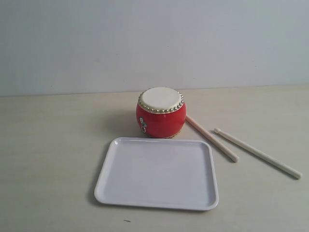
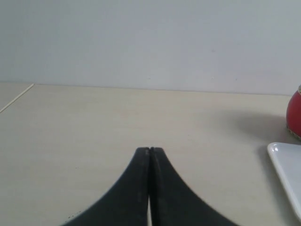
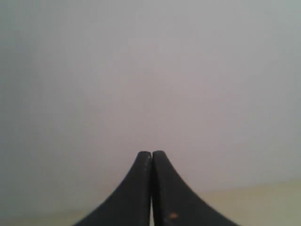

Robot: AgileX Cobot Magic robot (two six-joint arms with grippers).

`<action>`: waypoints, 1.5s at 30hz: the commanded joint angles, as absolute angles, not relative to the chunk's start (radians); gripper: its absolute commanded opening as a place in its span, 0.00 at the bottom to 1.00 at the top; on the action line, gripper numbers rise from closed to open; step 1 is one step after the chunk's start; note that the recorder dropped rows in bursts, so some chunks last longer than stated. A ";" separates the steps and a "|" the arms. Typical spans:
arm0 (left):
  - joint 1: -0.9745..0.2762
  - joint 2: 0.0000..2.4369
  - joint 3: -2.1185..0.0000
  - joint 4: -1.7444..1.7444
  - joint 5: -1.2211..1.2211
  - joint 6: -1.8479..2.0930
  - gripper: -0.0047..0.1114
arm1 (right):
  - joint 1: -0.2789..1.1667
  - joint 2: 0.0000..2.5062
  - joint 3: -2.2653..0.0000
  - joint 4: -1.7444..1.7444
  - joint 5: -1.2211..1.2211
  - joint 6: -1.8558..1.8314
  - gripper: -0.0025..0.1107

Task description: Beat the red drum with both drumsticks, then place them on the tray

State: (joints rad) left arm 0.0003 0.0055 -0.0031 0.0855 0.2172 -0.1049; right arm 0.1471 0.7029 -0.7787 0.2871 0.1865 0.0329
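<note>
The red drum [image 1: 161, 113] with its cream skin stands upright on the table, just behind the white tray [image 1: 157, 172]. Two pale wooden drumsticks lie flat to the right of the drum: one drumstick [image 1: 211, 137] close beside it, the other drumstick [image 1: 257, 152] further right. No arm shows in the exterior view. In the left wrist view my left gripper [image 2: 149, 149] is shut and empty, well above bare table, with the drum's edge [image 2: 295, 113] and a tray corner [image 2: 287, 165] off to one side. My right gripper [image 3: 151, 153] is shut and empty, facing the wall.
A pale wall rises behind the light wooden table [image 1: 53, 154]. The table top stretches wide to the left of the tray and in front of it. A table seam [image 2: 16, 98] shows in the left wrist view.
</note>
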 commanded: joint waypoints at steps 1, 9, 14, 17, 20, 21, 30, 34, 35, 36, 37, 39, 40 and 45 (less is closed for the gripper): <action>0.004 0.000 0.000 0.086 0.215 -0.110 0.04 | 0.143 1.018 -1.018 0.178 0.539 -0.098 0.02; 0.004 0.000 0.000 0.086 0.215 -0.110 0.04 | 0.143 1.599 -1.408 0.013 1.215 -0.165 0.02; 0.004 0.000 0.000 0.086 0.215 -0.110 0.04 | 0.143 1.853 -1.443 0.000 1.221 -0.409 0.02; 0.004 0.000 0.000 0.086 0.215 -0.110 0.04 | 0.143 1.874 -1.443 -0.069 1.221 -0.468 0.02; 0.004 0.000 0.000 0.086 0.215 -0.110 0.04 | 0.143 1.874 -1.443 -0.053 1.221 -0.371 0.02; 0.004 0.000 0.000 0.086 0.215 -0.110 0.04 | 0.143 1.874 -1.443 -0.051 1.221 -0.333 0.02; 0.004 0.000 0.000 0.086 0.215 -0.110 0.04 | 0.143 1.874 -1.443 -0.028 1.221 -0.285 0.02; 0.004 0.000 0.000 0.086 0.215 -0.110 0.04 | 0.143 1.874 -1.443 -0.037 1.221 -0.285 0.02; 0.004 0.000 0.000 0.086 0.215 -0.110 0.04 | 0.143 1.874 -1.443 -0.046 1.221 -0.285 0.02; 0.004 0.000 0.000 0.086 0.215 -0.110 0.04 | 0.143 1.874 -1.446 -0.045 1.221 -0.298 0.02; 0.004 0.000 0.000 0.086 0.215 -0.110 0.04 | 0.143 1.874 -1.451 -0.048 1.221 -0.330 0.02; 0.004 0.000 0.000 0.086 0.215 -0.110 0.04 | 0.143 1.874 -1.461 -0.061 1.221 -0.371 0.02; 0.004 0.000 0.000 0.086 0.215 -0.110 0.04 | 0.143 1.874 -1.461 -0.069 1.221 -0.375 0.02; 0.004 0.000 0.000 0.086 0.215 -0.110 0.04 | 0.137 1.914 -1.461 -0.081 1.219 -0.514 0.05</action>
